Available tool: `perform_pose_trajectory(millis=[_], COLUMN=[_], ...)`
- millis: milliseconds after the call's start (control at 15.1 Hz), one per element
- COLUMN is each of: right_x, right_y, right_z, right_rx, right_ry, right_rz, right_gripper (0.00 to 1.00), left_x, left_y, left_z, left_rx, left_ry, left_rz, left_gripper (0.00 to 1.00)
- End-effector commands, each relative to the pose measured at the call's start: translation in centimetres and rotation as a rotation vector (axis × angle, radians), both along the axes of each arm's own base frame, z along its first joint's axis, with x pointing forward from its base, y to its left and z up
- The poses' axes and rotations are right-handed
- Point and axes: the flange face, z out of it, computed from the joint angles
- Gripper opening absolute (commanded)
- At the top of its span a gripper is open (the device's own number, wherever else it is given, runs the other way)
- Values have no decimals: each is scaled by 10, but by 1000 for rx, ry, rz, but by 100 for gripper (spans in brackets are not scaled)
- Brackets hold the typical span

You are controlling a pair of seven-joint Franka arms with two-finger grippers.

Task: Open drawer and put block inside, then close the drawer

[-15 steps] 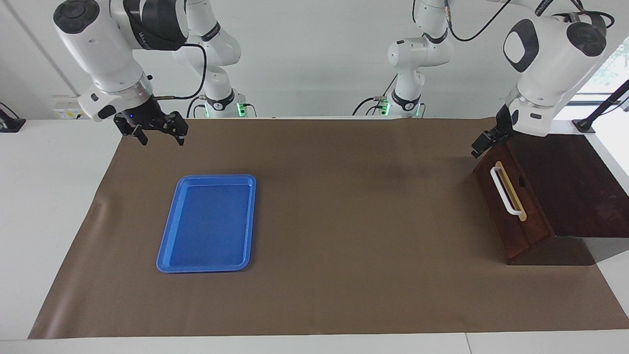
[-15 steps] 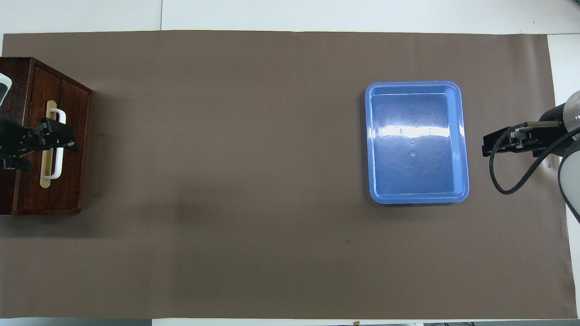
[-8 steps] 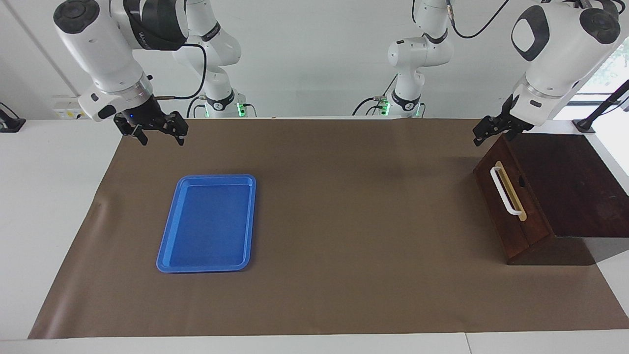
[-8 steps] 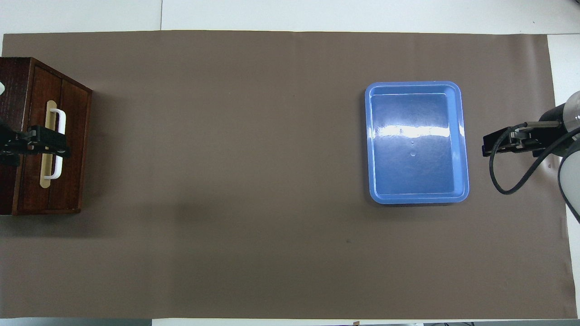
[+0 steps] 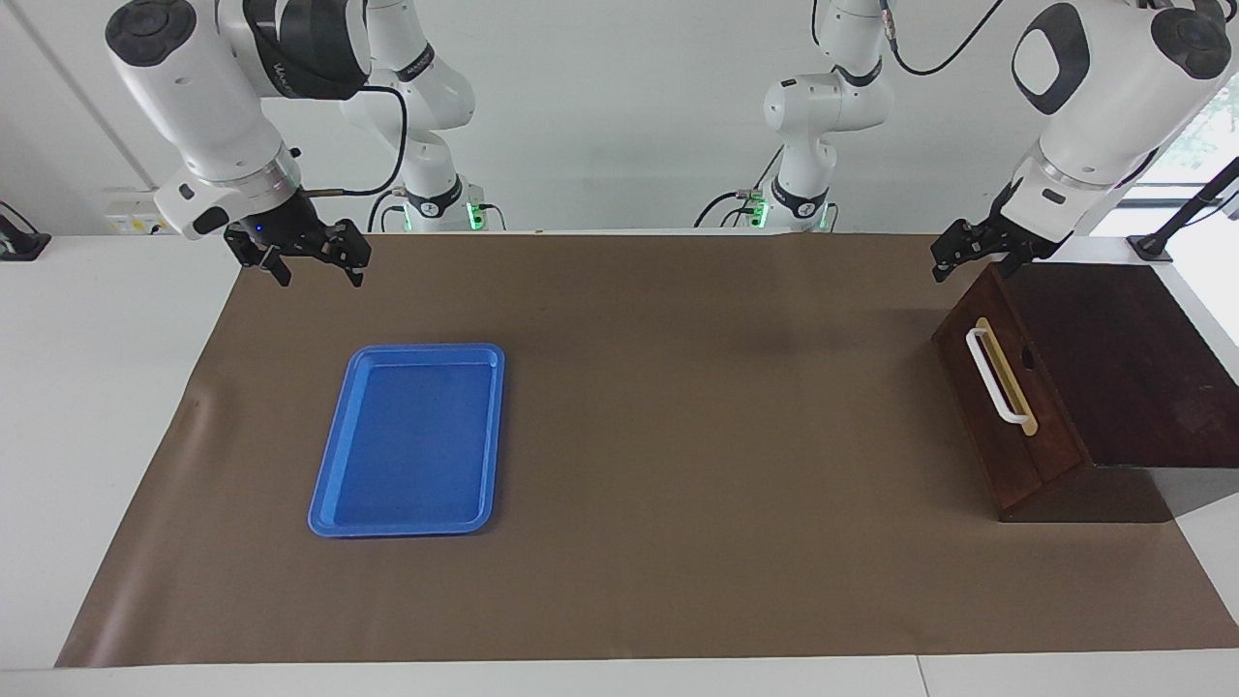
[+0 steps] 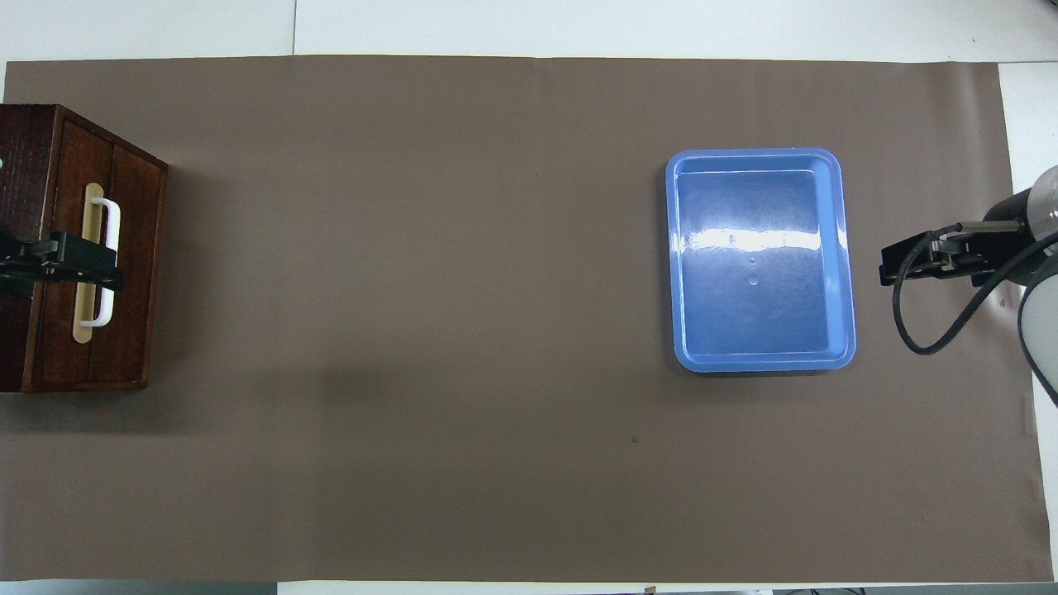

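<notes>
The drawer [image 5: 1007, 387] is seen shut at the left arm's end of the worktop [image 5: 678, 436]. The left gripper [image 5: 968, 259] is held above the drawer's upper edge, jaws wide and empty. The right gripper [image 5: 308, 261] is held wide over the worktop near the blue tray [image 5: 411, 438].

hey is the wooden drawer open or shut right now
Shut. The drawer front sits flush in its case, no pale interior shows, and the left pincer hangs above it, off the white handle.
</notes>
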Motion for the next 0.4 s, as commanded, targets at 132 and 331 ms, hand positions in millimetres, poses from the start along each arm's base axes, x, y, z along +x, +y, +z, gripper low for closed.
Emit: perform_pose_trajectory(millis=[132, 331], right_x=[-7, -7], right_y=[-4, -4], right_z=[2, 2], right_rx=[-16, -16], right_ry=[5, 5], right_rz=[10, 10], right_gripper=[100, 100], left_x=[-4, -3], left_y=[-4, -5], left_z=[12, 13], left_rx=[-19, -21], left_ry=[5, 0], left_rz=[-22, -25], left_gripper=[100, 100])
